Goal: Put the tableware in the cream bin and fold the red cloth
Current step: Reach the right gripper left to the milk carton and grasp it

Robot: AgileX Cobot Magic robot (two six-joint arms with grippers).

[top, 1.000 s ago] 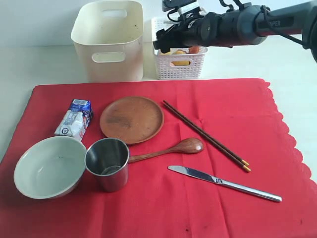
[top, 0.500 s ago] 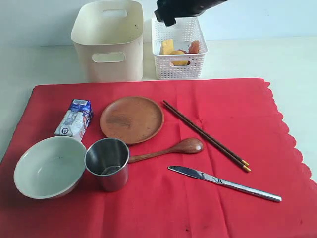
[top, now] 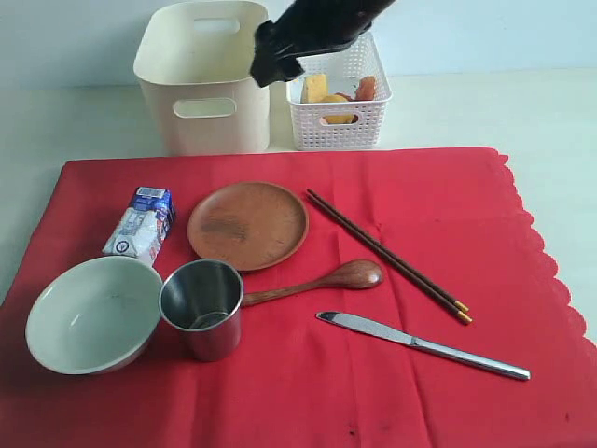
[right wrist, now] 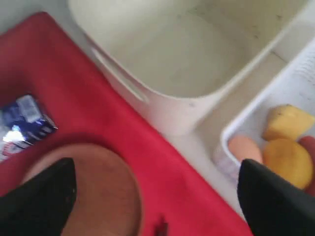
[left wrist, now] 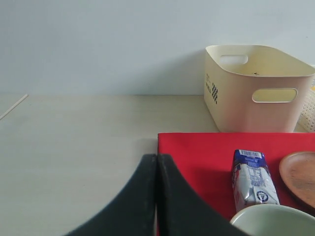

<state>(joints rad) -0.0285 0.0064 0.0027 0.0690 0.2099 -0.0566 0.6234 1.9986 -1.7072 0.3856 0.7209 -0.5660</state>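
Though unseen externally, closed left pincer [left wrist: 156, 160].

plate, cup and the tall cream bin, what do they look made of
Plate: looks like wood, matt brown with faint grain and darker patches. Cup: probably steel, with a grey metallic sheen and reflections on its wall. Cream bin: likely moulded plastic, with smooth even walls, rounded corners and cut-out handles.

We see that the right gripper [top: 272, 62] has moved. A second ago its arm [top: 340, 14] lay across the top from the right and hid the back of the basket [top: 340, 131]. Now it has swung left and risen higher. It looks blurry, maybe just by the bin's [top: 201, 112] right rim.
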